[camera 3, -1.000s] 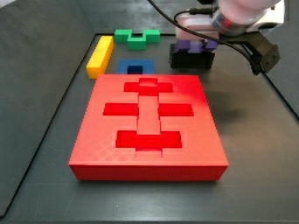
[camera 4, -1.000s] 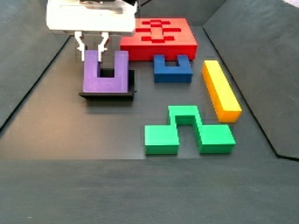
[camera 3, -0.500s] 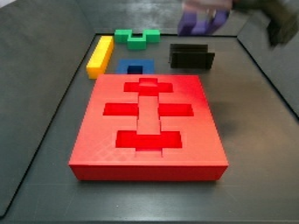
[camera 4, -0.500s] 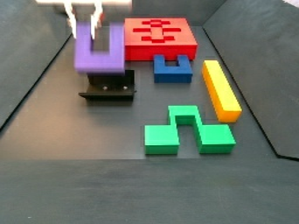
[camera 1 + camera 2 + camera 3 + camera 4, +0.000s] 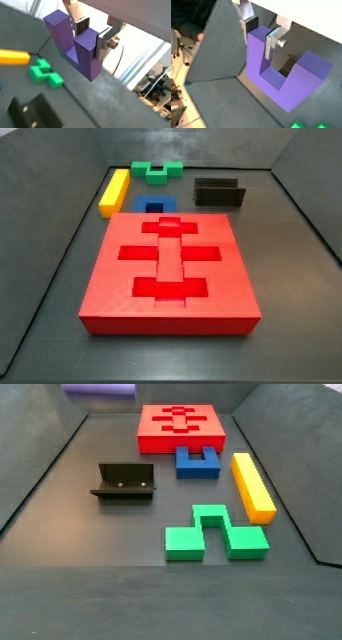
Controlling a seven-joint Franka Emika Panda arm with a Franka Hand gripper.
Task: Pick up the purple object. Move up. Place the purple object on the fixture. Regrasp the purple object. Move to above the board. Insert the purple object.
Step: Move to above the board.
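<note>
The purple object [image 5: 81,52] is a U-shaped block hanging in the air, and my gripper [image 5: 93,31] is shut on one of its prongs. Both wrist views show the silver fingers [image 5: 271,41] pressed on that prong [image 5: 258,47], with the other prong free. In a side view only the purple object's lower end [image 5: 100,389] shows at the top edge, high above the floor. The black fixture [image 5: 124,481] [image 5: 221,194] stands bare. The red board [image 5: 170,268] [image 5: 183,422] lies flat with its cut-outs open. The gripper itself is out of both side views.
A blue notched block [image 5: 198,462] sits by the board's edge. A yellow bar [image 5: 253,485] [image 5: 115,191] lies alongside. A green block [image 5: 214,532] [image 5: 162,170] rests farther off, also below in a wrist view [image 5: 45,73]. Dark walls ring the floor.
The gripper has risen with the purple object from the fixture, leaving the fixture bare. It has climbed out of one side view and almost out of the other.
</note>
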